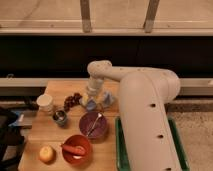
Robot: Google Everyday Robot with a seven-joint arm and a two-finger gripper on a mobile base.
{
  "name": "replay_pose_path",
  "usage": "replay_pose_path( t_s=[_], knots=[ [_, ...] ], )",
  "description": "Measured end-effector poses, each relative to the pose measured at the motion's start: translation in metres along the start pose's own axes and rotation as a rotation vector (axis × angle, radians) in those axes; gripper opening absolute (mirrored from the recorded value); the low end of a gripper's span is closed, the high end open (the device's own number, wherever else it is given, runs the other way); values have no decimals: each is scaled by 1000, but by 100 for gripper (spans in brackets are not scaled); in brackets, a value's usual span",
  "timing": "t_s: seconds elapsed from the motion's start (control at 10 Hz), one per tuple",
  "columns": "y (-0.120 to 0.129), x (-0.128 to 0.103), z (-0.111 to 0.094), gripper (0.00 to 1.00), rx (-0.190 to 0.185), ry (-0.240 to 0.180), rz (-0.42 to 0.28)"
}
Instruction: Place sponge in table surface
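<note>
— What do you see on the worktop, from the left?

— A white cup, grapes, a metal cup. Then my end effector, low over the surface. Sponge looks blue, just at it. Fingers: I cannot tell.

— And nearer?

— An apple, a red bowl, a purple bowl.

One gripper, two bowls, two cups, one apple.
</note>
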Motion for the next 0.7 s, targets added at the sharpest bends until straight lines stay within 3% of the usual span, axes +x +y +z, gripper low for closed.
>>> replay_pose_path(
  t_s=[0.4, 0.7],
  knots=[
    [-15, 13, -14, 77, 42, -9, 49],
    [-14, 14, -24, 80, 23, -68, 55]
  ],
)
